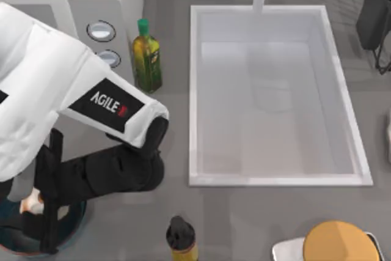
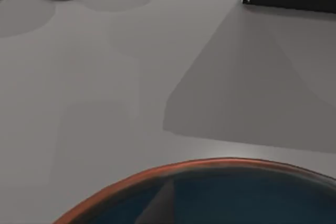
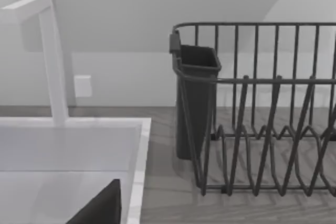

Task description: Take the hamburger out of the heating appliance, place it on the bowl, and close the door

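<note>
White left arm (image 1: 61,90), lettered "AGILE", reached over the bowl (image 1: 12,246). Its pincer (image 1: 36,203) gripped the hamburger (image 1: 30,203) above that bowl, beside the heating appliance (image 1: 91,4).

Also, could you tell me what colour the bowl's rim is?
Reddish-brown, around the dark teal-blue bowl; clearest in the left wrist view.

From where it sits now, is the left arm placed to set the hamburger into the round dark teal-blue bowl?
Probably yes: the left tool hangs over the bowl at the top view's lower left, the whitish-cream hamburger beside it, nothing between them.
</note>
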Controlling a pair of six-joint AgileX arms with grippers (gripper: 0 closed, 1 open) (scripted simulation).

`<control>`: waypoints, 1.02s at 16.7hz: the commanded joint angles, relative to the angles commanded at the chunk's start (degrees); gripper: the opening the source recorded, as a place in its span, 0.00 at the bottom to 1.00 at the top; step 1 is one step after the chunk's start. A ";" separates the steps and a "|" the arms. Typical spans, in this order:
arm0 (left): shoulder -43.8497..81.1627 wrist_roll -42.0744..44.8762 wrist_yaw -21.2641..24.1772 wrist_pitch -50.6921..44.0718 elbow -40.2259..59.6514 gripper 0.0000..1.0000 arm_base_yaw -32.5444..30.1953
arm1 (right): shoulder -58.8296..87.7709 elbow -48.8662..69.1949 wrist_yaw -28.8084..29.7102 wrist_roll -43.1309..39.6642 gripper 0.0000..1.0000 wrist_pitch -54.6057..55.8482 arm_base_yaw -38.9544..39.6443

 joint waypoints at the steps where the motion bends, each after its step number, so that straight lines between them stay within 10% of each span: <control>1: 0.00 0.00 0.00 0.00 0.00 0.98 0.00 | 0.00 0.00 0.00 0.00 1.00 0.00 0.00; 11: -3.29 -5.13 -1.73 -1.04 0.58 1.00 -1.03 | 0.00 0.00 0.00 0.00 1.00 0.00 0.00; 17: -15.11 6.72 4.47 8.34 -5.81 1.00 0.62 | 0.00 0.00 0.00 0.00 1.00 0.00 0.00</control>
